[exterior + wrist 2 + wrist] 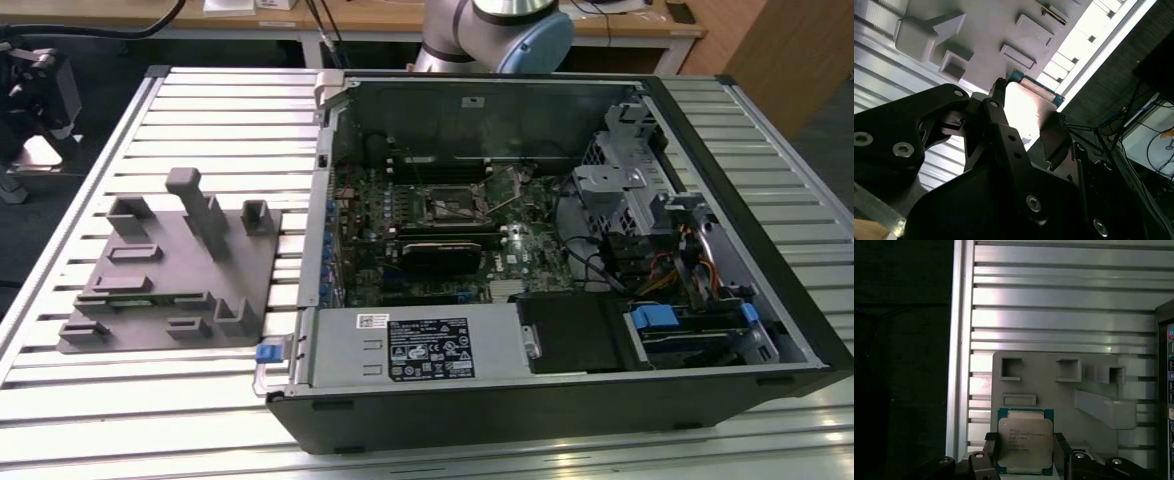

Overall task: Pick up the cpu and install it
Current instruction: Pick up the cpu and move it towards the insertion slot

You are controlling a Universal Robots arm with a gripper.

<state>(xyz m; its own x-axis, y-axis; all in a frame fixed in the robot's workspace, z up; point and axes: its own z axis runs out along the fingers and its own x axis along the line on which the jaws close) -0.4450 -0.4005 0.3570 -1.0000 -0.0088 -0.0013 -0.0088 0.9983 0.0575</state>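
Note:
The cpu [1025, 440], a thin square chip with a pale metal top and teal-green rim, is held between my gripper's [1025, 449] two dark fingers [991, 449], one on each of two opposite edges. In the second wrist view the cpu [1026, 107] glares bright between the same gripper [1026, 119]. It hangs well above the grey fixture [1054, 405] and the slatted table. In the exterior view the fixture [174, 270] lies on the exterior view's left, and the dark metal-framed socket [447, 200] sits on the motherboard inside the open computer case [561, 410].
The arm's base [494, 30] stands behind the case. One tall post rises from the fixture. Inside the case are a grey box with a white label [414, 345], drive cages [627, 170] and cables. The slatted metal table [134, 420] ends at a dark floor.

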